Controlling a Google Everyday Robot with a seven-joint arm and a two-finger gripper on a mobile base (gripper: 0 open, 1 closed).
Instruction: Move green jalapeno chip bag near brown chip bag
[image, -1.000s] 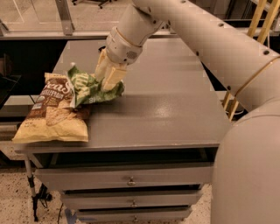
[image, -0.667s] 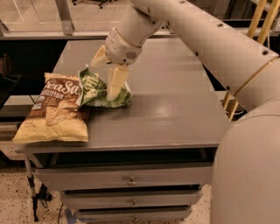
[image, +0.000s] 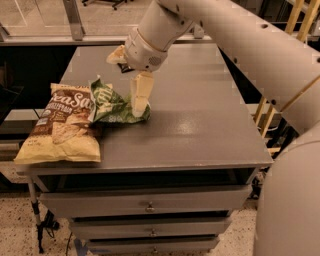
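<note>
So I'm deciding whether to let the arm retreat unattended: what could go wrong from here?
1. One finger of the open gripper appears to rest on the green jalapeno chip bag; pulling away could snag it and drag it off the brown chip bag.
2. The brown chip bag lies right at the front left corner of the table; a nudge might tip it over the edge.

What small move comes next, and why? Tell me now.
Probably lift the gripper straight up and away. The green jalapeno chip bag lies on the table against the brown chip bag, and the fingers look spread open, one touching it.
</note>
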